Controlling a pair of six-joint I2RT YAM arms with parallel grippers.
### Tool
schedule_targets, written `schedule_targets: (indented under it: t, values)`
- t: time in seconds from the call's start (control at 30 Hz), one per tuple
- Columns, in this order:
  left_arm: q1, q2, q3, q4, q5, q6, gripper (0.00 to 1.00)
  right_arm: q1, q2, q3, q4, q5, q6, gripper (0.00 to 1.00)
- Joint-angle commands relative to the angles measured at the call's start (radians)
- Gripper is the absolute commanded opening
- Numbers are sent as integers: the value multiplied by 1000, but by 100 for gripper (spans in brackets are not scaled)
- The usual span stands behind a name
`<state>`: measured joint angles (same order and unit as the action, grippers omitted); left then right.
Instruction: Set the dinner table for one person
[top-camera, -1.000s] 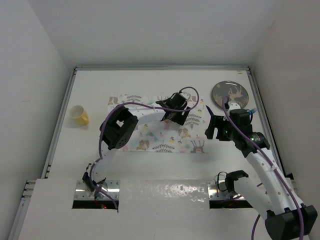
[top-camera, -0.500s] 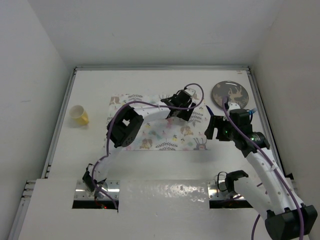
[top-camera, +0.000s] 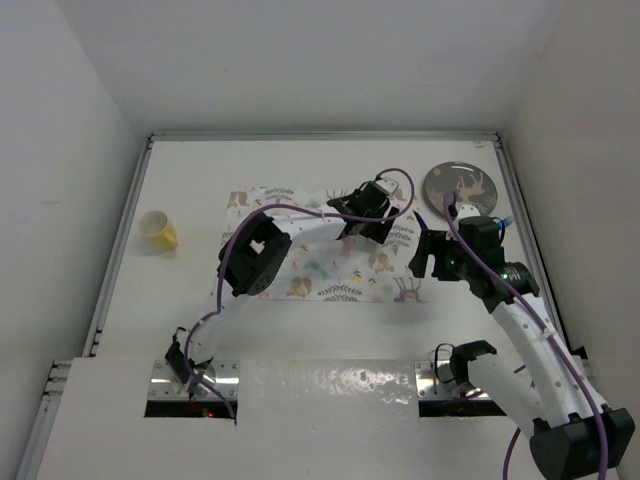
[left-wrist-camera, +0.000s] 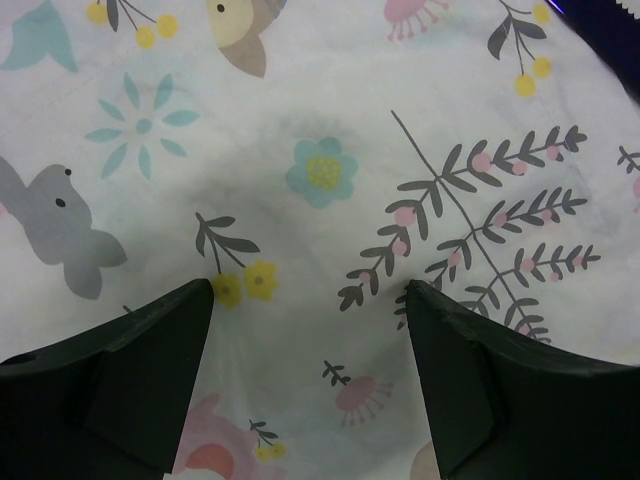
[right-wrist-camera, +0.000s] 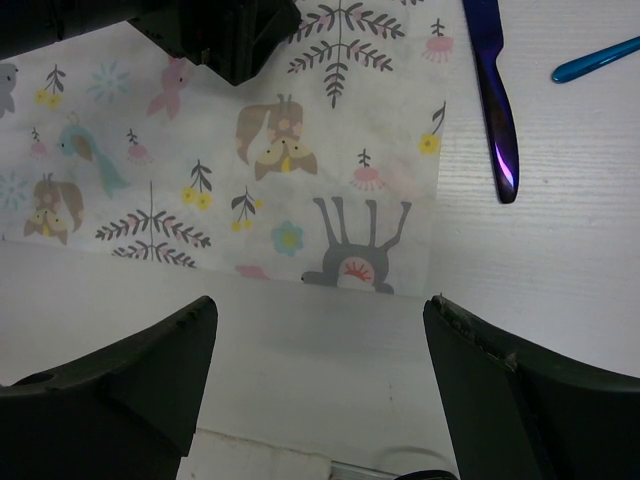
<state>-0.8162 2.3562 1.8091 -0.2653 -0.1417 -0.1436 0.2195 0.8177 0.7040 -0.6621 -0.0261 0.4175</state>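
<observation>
The table (top-camera: 300, 165) fills the scene, with a placemat (top-camera: 330, 283) at its middle. The left pincer (left-wrist-camera: 310, 290) is over the mat's far right part, spread wide and empty (the right pincer (right-wrist-camera: 320, 305) likewise, above the mat's near right corner).

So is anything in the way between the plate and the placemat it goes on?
Yes. The knife lies on the table along the placemat's right edge, the plate's side, and the open left gripper is over the mat's right part.
</observation>
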Motion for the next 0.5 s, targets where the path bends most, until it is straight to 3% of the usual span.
schedule_targets:
  t: [0.0,0.47]
  values:
    - [-20,46,24,-18,42,-36,76,6,-8,48,10,6,-16,84]
    - [-21,78,68,-55,7,-162,76,6,-38,58,-21,6,-28,84]
